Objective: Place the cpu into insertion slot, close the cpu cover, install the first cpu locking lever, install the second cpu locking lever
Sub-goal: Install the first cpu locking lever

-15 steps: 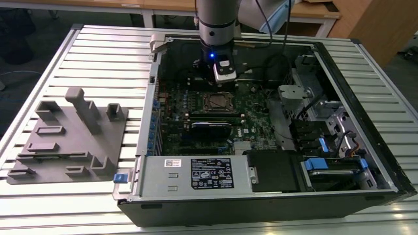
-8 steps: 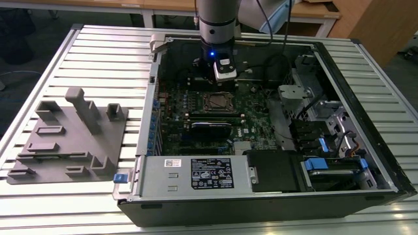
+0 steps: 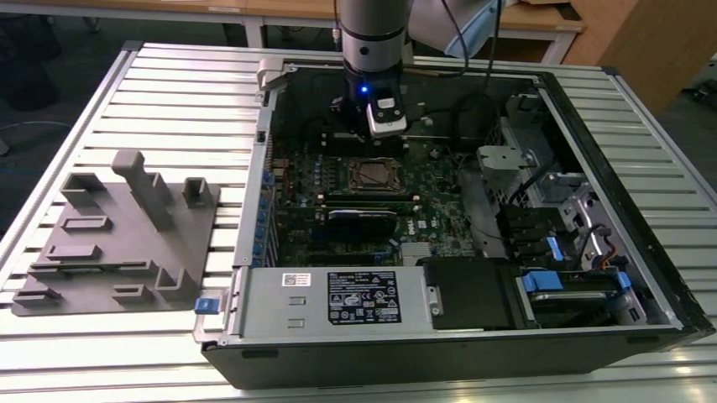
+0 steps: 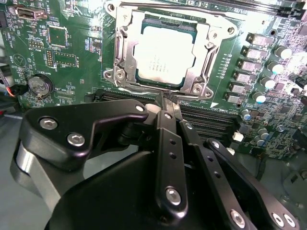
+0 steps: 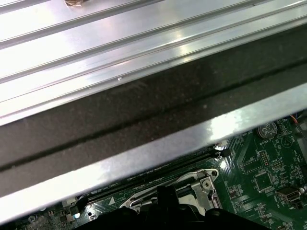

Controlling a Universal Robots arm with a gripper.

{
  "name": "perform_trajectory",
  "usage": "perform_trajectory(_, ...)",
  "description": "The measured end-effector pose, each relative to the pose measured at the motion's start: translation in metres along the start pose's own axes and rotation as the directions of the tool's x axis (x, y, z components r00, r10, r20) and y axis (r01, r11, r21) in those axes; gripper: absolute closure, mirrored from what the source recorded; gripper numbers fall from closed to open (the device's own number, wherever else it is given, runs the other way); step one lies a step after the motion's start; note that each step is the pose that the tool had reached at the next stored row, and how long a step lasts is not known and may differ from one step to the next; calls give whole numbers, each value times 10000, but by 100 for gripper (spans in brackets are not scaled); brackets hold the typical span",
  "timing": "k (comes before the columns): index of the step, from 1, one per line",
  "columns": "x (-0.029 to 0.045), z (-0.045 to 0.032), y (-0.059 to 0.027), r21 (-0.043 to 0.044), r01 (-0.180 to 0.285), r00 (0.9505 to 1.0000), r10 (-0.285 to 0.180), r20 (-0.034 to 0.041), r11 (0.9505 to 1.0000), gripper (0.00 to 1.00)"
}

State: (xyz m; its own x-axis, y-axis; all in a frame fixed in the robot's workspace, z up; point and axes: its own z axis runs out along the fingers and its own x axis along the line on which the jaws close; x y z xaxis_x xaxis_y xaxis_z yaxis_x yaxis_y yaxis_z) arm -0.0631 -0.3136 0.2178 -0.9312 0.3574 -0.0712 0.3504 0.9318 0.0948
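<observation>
An open desktop computer case (image 3: 448, 357) is shown lying on a slatted aluminium surface (image 3: 168, 101) in the exterior view. The robot arm (image 3: 372, 34) is seen reaching down from the upper centre of that frame into the case, over the green motherboard (image 3: 300, 185). The insertion slot (image 3: 375, 175) is seen near the middle of the board, just below the arm's end. A grey moulded fixture (image 3: 123, 227) is set on the surface at the exterior view's left, beside the case.

In the second wrist view the cpu (image 4: 163, 55) is seated in the slot. Its pale metal top is framed by the silvery cpu cover (image 4: 125, 48), which lies flat over it. The black pincer (image 4: 164, 100) is shown with its fingers (image 4: 169, 143) pressed together into a narrow tip at the cover's edge, and nothing is seen held between them. Whether the tip touches the metal cannot be told. A thin lever rod (image 4: 192, 6) runs along the cover's opposite edge and is partly cut off. Whether it is latched cannot be made out.

In the first wrist view one corner of the socket frame (image 5: 201, 184) is seen beside the case's dark wall (image 5: 144, 120).
</observation>
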Motion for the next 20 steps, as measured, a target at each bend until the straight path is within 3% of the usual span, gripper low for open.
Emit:
perform_trajectory(6,0,-1,0,13,-1,10000,1,-33,10000,89)
perform_trajectory(14,-1,0,0,136,-21,9994,26,-351,9999,89)
perform_trajectory(20,-1,0,0,138,-20,9994,25,-358,9999,89)
